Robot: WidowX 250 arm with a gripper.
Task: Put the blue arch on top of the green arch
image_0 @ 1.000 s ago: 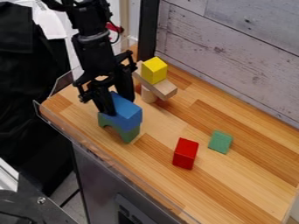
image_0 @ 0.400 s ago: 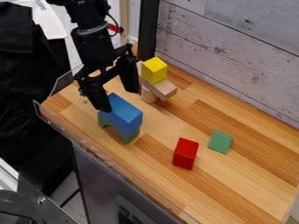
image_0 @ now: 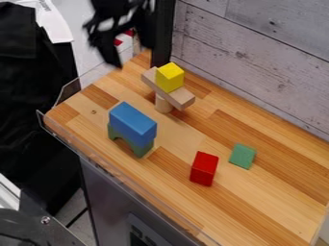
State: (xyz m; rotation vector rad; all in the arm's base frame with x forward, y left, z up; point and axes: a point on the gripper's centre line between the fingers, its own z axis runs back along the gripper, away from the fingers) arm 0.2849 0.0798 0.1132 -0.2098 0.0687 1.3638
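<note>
- The blue arch [image_0: 133, 122] rests on top of the green arch [image_0: 143, 149], touching it, their long sides roughly in line.
- The green arch stands on the wooden surface [image_0: 257, 204], legs down.
- The tool [image_0: 133, 57] hangs beyond the green arch, toward the top edge of the view, well apart from both arches; its two fingers are spread, with nothing between them.
- A red block [image_0: 204, 169] sits to the lower right of the green arch, apart from it.
- A small green block [image_0: 242, 156] is farther to the right of the green arch.
- Up and to the right of the green arch, a wooden cylinder [image_0: 163, 104] carries a slanting wooden plank [image_0: 181, 97], with a yellow cube [image_0: 170, 78] on top.
- A whitewashed plank wall [image_0: 257, 50] rises well beyond the green arch.
</note>
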